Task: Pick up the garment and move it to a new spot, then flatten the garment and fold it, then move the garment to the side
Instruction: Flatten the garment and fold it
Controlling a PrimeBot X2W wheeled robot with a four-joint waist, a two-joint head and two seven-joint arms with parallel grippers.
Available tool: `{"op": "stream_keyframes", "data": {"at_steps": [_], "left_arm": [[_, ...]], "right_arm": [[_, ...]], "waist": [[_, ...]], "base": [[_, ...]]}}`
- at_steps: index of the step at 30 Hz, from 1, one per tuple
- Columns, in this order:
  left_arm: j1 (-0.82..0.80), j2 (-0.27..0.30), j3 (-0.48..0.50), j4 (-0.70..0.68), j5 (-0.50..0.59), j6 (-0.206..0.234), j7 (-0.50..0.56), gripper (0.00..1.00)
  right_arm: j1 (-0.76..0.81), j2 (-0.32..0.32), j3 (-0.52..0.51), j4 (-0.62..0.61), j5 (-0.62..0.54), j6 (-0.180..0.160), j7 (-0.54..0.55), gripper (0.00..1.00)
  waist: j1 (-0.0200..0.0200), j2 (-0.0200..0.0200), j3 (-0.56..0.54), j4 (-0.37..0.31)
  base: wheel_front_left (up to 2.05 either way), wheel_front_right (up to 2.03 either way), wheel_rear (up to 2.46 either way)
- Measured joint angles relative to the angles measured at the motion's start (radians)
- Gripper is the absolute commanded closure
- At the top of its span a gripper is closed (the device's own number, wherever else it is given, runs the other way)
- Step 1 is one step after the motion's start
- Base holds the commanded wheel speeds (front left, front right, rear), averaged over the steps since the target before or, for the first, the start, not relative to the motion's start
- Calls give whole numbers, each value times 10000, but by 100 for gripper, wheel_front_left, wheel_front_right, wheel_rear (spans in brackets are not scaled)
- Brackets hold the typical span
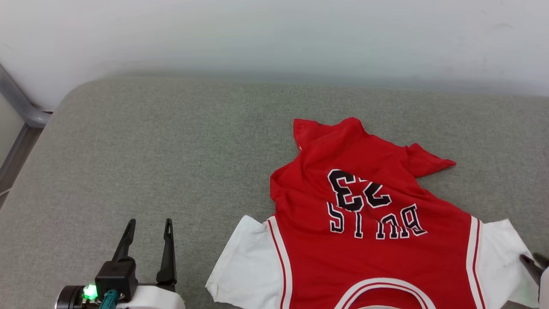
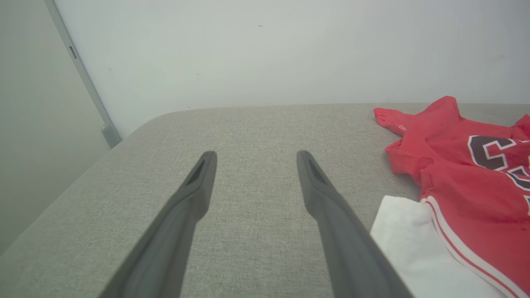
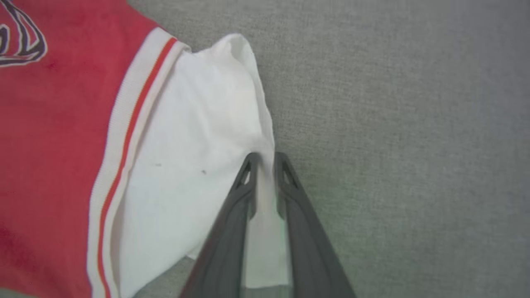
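The garment [image 1: 369,223] is a red jersey with white sleeves and black "23" lettering, lying face up on the grey cushion, collar toward me, hem rumpled at the far end. My left gripper [image 1: 148,224] stands open over bare fabric, left of the near white sleeve [image 2: 414,244]; the garment [image 2: 463,174] lies to the right of its fingers. My right gripper [image 3: 263,156] is shut on the edge of the other white sleeve [image 3: 194,165]; its fingertips [image 1: 532,262] show at the right edge of the head view.
The grey cushion [image 1: 150,150] spreads wide to the left of the jersey. A pale wall [image 1: 274,34] stands behind it. A grey metal frame [image 1: 21,107] rises past the cushion's rounded left corner.
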Motion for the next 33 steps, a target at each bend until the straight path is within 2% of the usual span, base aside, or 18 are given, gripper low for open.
{"op": "stream_keyframes", "data": {"at_steps": [5, 8, 12, 15, 18, 22, 27, 33], "left_arm": [[-171, 226, 86, 155, -105, -512, 0, 0], [-470, 554, 29, 274, -180, -949, 2, 0], [-1049, 1103, -171, 247, -274, -1521, 723, 0], [-1513, 1503, -456, 213, -619, -1883, 1676, 0], [-1862, 1889, -978, 134, -1183, -2075, 3074, 0], [-2290, 2387, -1927, -4, -2458, -2144, 5279, 0], [-2943, 3335, -3338, -209, -4151, -2153, 7488, 0], [-3356, 3921, -4351, 65, -5680, -2155, 9321, 0]], "right_arm": [[-66, 163, -485, -19, -679, 0, -1323, 0], [-49, 393, -1020, -268, -1055, -2, -2084, 0], [197, 805, -1732, -894, -1749, -2, -2679, 0], [593, 1225, -2286, -1524, -2314, -2, -2798, 0], [965, 1649, -2769, -2286, -2846, -2, -2669, 0], [1459, 2161, -3260, -3256, -3442, -2, -2220, 0], [1877, 2652, -3664, -4238, -3889, -2, -1682, 0], [2020, 2978, -3827, -4892, -4073, -2, -1258, 0]], "waist": [[0, 0, -212, 1], [0, 0, -361, 26], [0, 0, -511, 41], [0, 0, -571, -4], [-1, -1, -590, -83], [0, 0, -554, -169], [0, -1, -433, -282], [0, 0, -240, -451]], "base": [[0, 0, 0], [0, 0, 0], [0, 0, 0], [0, 0, 0], [0, 0, 0], [0, 0, 0], [0, 0, 0], [0, 0, 0]]}}
